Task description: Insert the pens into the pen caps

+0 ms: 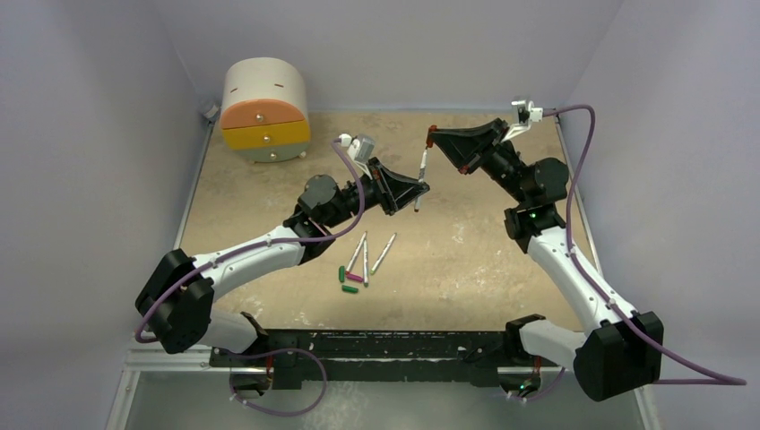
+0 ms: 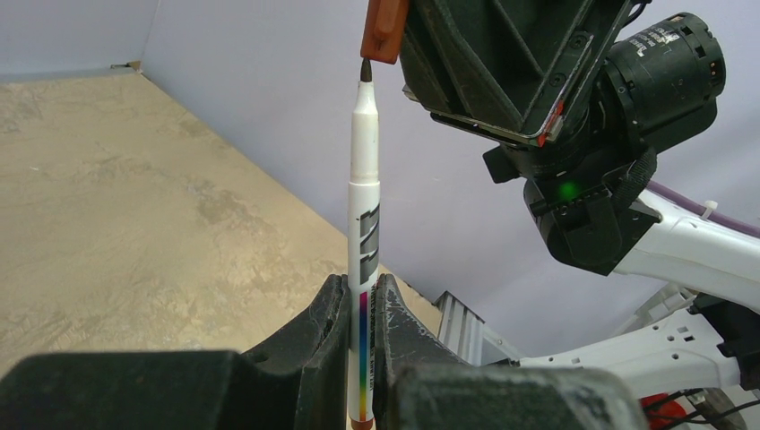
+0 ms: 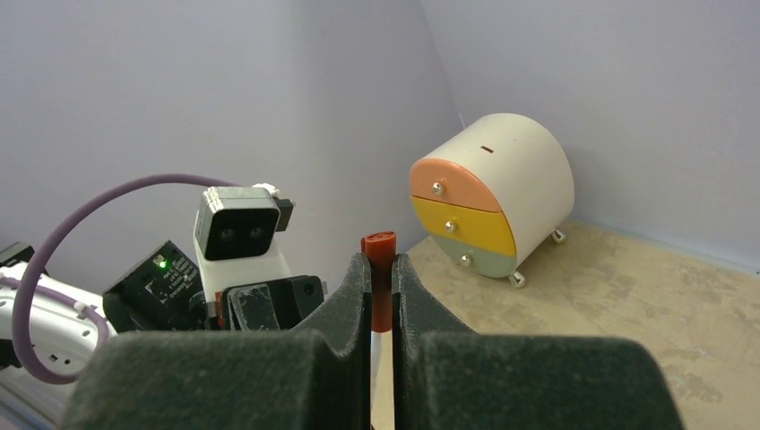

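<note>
My left gripper (image 1: 417, 192) (image 2: 361, 300) is shut on the lower part of a white pen (image 1: 423, 170) (image 2: 364, 197), held up off the table. The pen's dark tip sits right at the mouth of the dark red cap (image 1: 431, 136) (image 2: 384, 31) (image 3: 378, 244). My right gripper (image 1: 435, 141) (image 3: 380, 263) is shut on that cap, with the white pen (image 3: 375, 345) showing just below it between the fingers. Three more pens (image 1: 365, 262) lie on the table in front of the arms. Beside them lie two green caps (image 1: 341, 273) and one magenta cap (image 1: 355, 278).
A round cream drawer unit (image 1: 264, 107) (image 3: 493, 197) with orange, yellow and grey fronts stands at the back left corner. Lilac walls close in the tan table (image 1: 484, 260) on three sides.
</note>
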Action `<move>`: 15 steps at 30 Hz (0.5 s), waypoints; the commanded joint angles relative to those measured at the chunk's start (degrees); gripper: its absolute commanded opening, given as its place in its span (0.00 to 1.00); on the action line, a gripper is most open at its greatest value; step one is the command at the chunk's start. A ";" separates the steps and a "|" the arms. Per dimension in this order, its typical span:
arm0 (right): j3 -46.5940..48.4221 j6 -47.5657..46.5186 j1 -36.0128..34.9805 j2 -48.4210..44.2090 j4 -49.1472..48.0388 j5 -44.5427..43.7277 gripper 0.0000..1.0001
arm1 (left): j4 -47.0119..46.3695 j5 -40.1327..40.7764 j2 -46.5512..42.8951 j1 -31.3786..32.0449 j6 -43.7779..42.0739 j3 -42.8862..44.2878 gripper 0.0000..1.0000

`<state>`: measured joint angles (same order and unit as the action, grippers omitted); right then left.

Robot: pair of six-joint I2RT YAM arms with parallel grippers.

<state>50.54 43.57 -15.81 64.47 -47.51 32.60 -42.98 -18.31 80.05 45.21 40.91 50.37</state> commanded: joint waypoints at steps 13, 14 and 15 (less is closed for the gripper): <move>2.54 0.36 -0.62 0.20 -3.49 1.14 0.00 | -1.69 -0.03 -1.46 0.40 -1.68 1.73 0.00; 2.43 0.33 -0.62 0.22 -3.41 1.13 0.00 | -1.59 0.11 -1.56 0.40 -1.85 1.67 0.00; 2.33 0.37 -0.62 0.14 -3.32 1.19 0.00 | -1.56 0.24 -1.72 0.40 -1.97 1.55 0.00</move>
<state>50.54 43.59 -16.12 64.51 -47.57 32.64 -42.54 -18.28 80.05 45.45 40.69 50.37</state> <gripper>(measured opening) 0.034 0.074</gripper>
